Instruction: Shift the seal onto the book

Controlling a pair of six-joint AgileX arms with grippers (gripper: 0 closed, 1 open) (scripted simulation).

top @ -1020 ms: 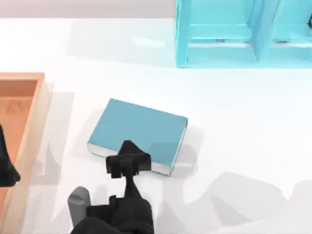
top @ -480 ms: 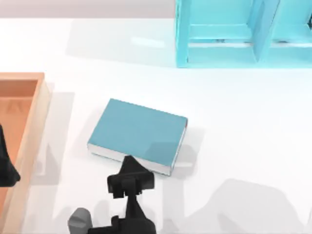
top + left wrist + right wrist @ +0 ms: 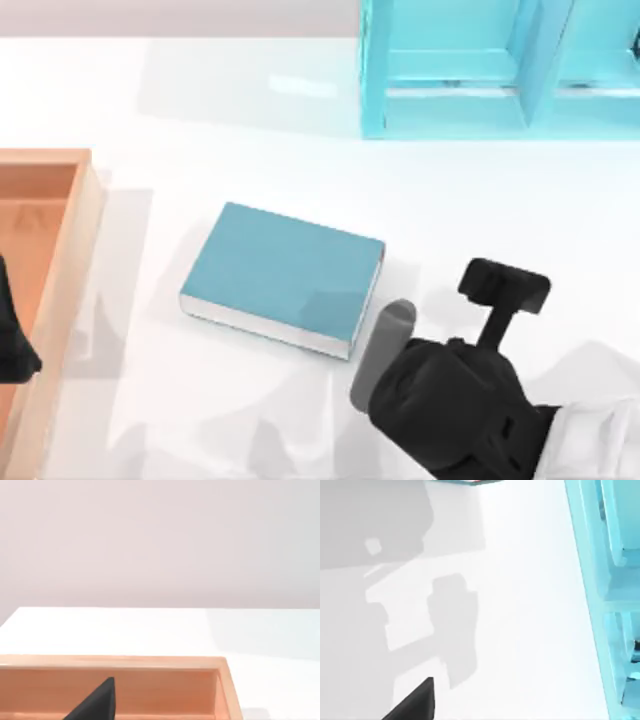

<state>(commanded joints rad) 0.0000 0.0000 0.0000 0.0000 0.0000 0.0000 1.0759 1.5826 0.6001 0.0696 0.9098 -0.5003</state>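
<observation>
A smooth white bench [image 3: 200,110] spread across the scene, evenly lit, with soft grey shadows pooling along its near edge. At the far right stood a glossy light-blue shelf unit [image 3: 460,70] with upright dividers forming open compartments. An open box of pale orange wood [image 3: 60,260] sat against the left side. Behind the bench rose a plain, pale pinkish-grey wall [image 3: 160,540].

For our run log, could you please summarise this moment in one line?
right gripper: right of flat teal-blue hardcover book, apart from it | left gripper: parked over orange wooden tray | seal not yet on book
</observation>
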